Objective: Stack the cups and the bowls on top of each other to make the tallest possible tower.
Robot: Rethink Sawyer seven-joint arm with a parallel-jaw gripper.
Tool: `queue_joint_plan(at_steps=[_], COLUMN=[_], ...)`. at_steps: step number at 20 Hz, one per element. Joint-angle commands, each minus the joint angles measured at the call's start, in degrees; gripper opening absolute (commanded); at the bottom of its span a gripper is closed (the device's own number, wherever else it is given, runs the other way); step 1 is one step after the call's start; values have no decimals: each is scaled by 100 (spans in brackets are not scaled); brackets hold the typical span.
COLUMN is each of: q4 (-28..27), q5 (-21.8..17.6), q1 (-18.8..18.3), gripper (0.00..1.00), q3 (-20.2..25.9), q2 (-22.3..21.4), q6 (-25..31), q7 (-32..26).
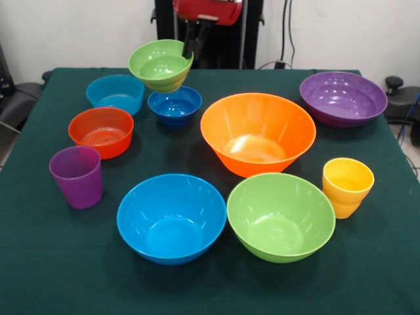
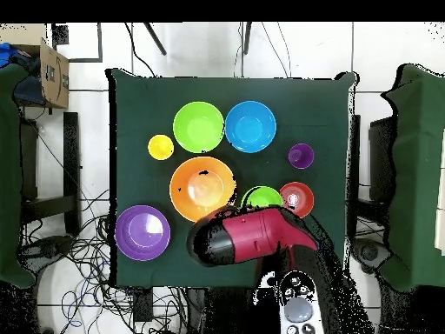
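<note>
My gripper (image 1: 191, 47) is shut on the right rim of the small green bowl (image 1: 159, 64) and holds it tilted in the air, just above and behind the small dark blue bowl (image 1: 174, 105). The small light blue bowl (image 1: 115, 93) and the small red-orange bowl (image 1: 101, 131) stand at the left. The purple cup (image 1: 77, 176) is at front left and the yellow cup (image 1: 346, 186) at right. The large orange bowl (image 1: 257, 132), large blue bowl (image 1: 171, 217), large green bowl (image 1: 281, 216) and wide purple bowl (image 1: 342, 98) stand apart. No tower stands.
In the overhead view the red arm (image 2: 248, 237) covers the two small blue bowls and part of the small green bowl (image 2: 261, 197). The green cloth table (image 1: 59, 269) has bare cloth along its front edge. Cables lie on the floor around the pedestal.
</note>
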Motion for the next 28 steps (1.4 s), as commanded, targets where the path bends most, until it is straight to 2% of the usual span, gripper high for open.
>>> queue_joint_plan(at_steps=[1, 8, 13, 23, 28], q4=[231, 258, 177, 33, -34], q5=[96, 95, -49, -41, 65], q1=[337, 589, 840, 1059, 1133], gripper=[0, 0, 0, 0, 0], q3=[-292, -478, -724, -978, -1139], q2=[439, 695, 935, 1489, 1700], q6=[-76, -405, -743, -1561, -1769], q7=[1220, 1560, 1832, 2040, 1992])
